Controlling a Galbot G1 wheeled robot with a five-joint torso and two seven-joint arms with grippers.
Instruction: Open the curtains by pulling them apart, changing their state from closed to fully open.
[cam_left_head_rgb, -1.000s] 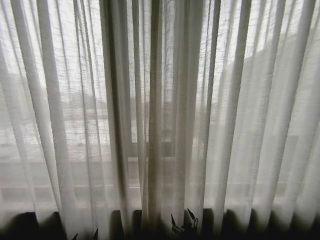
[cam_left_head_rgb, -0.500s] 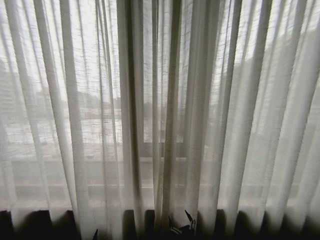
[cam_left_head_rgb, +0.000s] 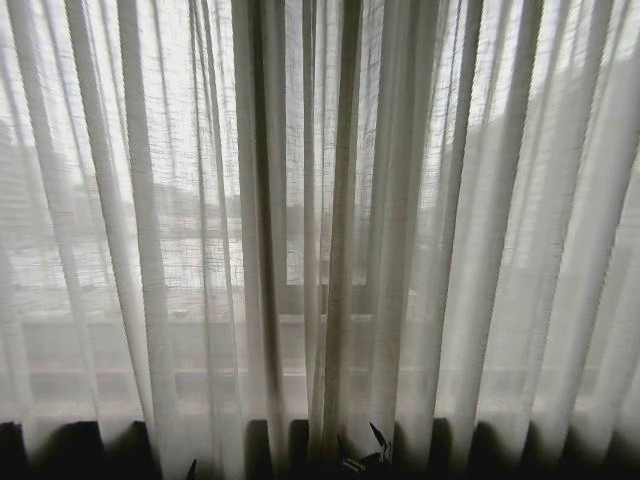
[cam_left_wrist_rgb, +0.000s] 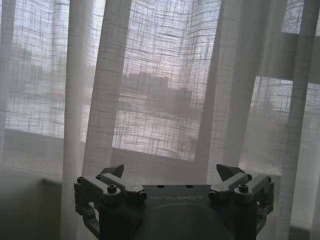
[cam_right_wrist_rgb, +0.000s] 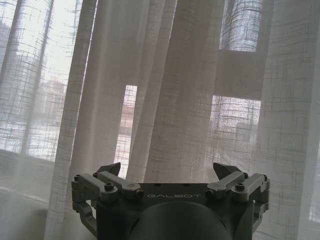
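Observation:
The sheer white curtains (cam_left_head_rgb: 300, 200) hang shut across the whole window, and their darker bunched pleats meet near the middle (cam_left_head_rgb: 335, 250). At the bottom edge of the head view the dark fingertips of my right gripper (cam_left_head_rgb: 365, 448) rise just before the central folds, and one tip of my left gripper (cam_left_head_rgb: 190, 468) shows further left. In the left wrist view my left gripper (cam_left_wrist_rgb: 170, 172) is open, a short way from the fabric (cam_left_wrist_rgb: 165, 75). My right gripper (cam_right_wrist_rgb: 170, 170) is open too, facing thick folds (cam_right_wrist_rgb: 175, 90). Neither holds any cloth.
Through the weave I see the window frame bars (cam_right_wrist_rgb: 240, 67) and buildings outside. A dark low band (cam_left_head_rgb: 60, 450) runs along the foot of the curtains in the head view.
The whole head view has shifted right since a second ago, so the camera has moved; in the last half second it holds still. The curtains hang as before.

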